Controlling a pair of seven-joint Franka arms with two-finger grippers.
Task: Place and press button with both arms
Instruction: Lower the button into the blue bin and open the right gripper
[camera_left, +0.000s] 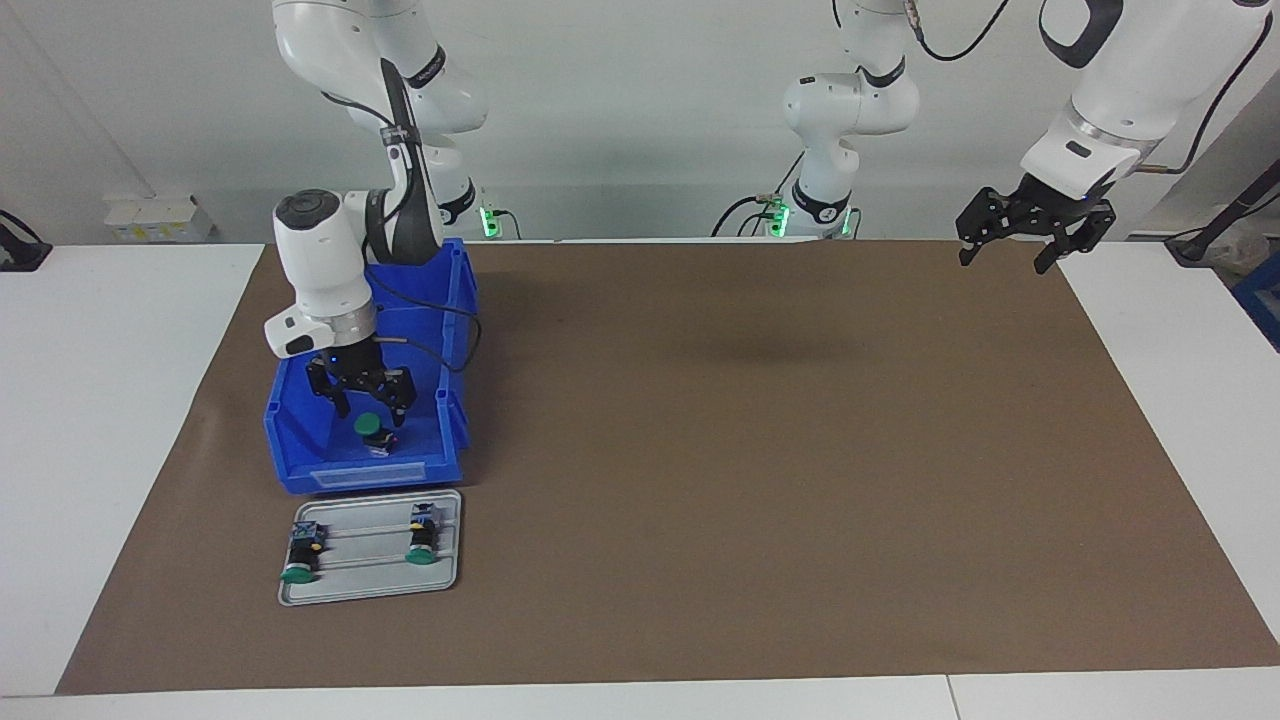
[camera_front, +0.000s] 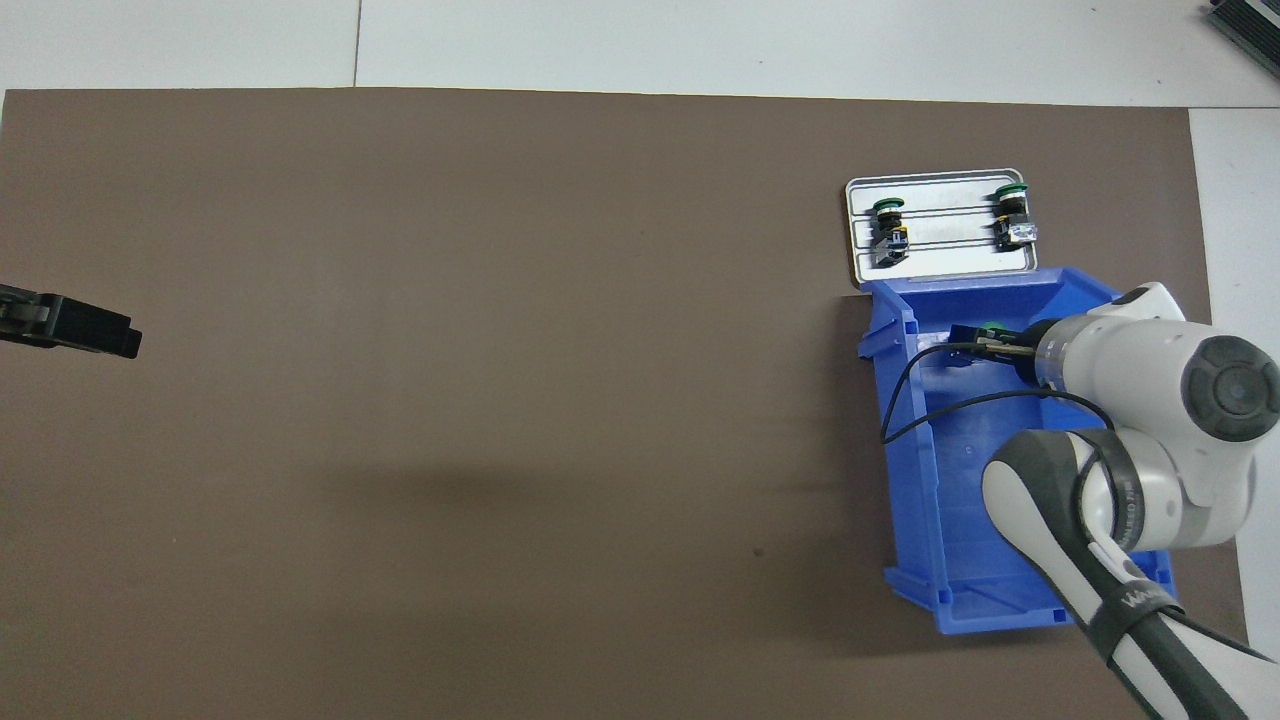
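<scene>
overhead view: right arm (camera_front: 1130, 440) hides most of the button (camera_front: 990, 328)

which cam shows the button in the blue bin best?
Facing view: the button shows whole in the blue bin, green cap up, below the right tool. Overhead, only a sliver of its green cap peeks out past the wrist.

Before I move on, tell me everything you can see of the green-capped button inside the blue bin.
The small push-button with a round green cap and black body lies in the blue plastic bin, near the bin's low front wall, the end farthest from the robots. It looks tilted, cap uppermost, with a pale metallic bit at its base. The right arm's black two-finger gripper hangs just above it with fingers spread; I cannot tell whether they touch it. Otherwise, only the bin floor seems to touch it.
</scene>
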